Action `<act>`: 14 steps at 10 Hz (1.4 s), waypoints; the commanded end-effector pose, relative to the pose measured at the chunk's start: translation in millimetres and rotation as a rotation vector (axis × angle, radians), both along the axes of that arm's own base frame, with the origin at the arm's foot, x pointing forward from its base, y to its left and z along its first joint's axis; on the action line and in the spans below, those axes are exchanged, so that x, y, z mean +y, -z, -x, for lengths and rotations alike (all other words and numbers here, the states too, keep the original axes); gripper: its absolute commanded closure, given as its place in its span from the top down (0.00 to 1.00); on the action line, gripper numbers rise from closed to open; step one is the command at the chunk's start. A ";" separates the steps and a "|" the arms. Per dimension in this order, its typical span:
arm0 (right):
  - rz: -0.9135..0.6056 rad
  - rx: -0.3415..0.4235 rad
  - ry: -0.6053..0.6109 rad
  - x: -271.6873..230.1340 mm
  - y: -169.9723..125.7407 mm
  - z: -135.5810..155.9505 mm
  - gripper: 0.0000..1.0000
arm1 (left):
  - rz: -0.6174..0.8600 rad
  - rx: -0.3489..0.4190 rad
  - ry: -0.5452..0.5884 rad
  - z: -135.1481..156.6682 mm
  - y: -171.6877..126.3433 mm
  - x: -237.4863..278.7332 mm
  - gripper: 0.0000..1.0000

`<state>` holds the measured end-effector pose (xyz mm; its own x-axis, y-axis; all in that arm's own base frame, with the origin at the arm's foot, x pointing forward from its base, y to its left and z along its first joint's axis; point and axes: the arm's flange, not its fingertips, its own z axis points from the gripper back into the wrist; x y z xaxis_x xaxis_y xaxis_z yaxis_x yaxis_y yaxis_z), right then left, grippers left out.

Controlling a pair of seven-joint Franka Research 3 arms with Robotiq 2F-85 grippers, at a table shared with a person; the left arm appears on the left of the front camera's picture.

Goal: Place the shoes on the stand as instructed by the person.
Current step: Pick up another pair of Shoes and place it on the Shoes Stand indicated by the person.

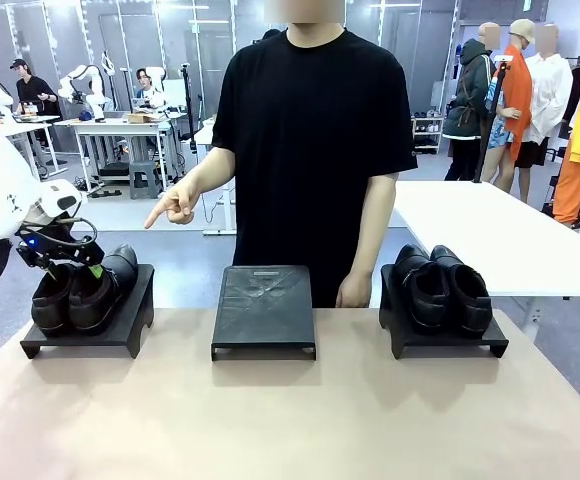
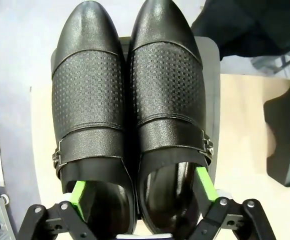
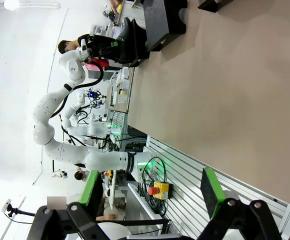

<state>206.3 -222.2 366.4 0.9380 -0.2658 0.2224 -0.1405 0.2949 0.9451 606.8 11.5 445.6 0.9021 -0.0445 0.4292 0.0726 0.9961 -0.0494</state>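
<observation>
One pair of glossy black shoes (image 1: 82, 290) sits on the left stand (image 1: 120, 330). My left gripper (image 1: 68, 262) hangs over their heels. In the left wrist view the left gripper (image 2: 141, 187) is open, one green pad in each shoe's opening (image 2: 110, 100), and the two inner walls stand between the pads. The second pair of shoes (image 1: 442, 288) rests on the right stand (image 1: 450, 345). The middle stand (image 1: 263, 310) is bare. The person (image 1: 315, 130) stands behind it, and a hand (image 1: 174, 207) points toward the left side. My right gripper (image 3: 150, 192) is open off the table's near edge, holding nothing.
The brown tabletop (image 1: 290, 420) stretches in front of the three stands. A white table (image 1: 500, 230) stands behind on the right. The person's other hand (image 1: 354, 290) rests at the table's far edge between the middle and right stands. The left arm (image 3: 70, 65) appears far off in the right wrist view.
</observation>
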 end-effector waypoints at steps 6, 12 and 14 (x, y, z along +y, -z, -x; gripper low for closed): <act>-0.009 -0.006 0.007 2.2 -3.5 0.0 1.00 | 0.000 0.000 0.000 0.0 0.0 0.0 1.00; -0.009 -0.006 0.007 2.2 -3.5 0.0 1.00 | 0.000 0.000 0.000 0.0 0.0 0.0 1.00; -0.009 -0.006 0.007 2.2 -3.5 0.0 1.00 | 0.000 0.000 0.000 0.0 0.0 0.0 1.00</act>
<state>206.3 -222.2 366.4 0.9380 -0.2658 0.2224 -0.1405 0.2949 0.9451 606.2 11.1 445.6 0.9020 -0.0442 0.4295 0.0725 0.9961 -0.0496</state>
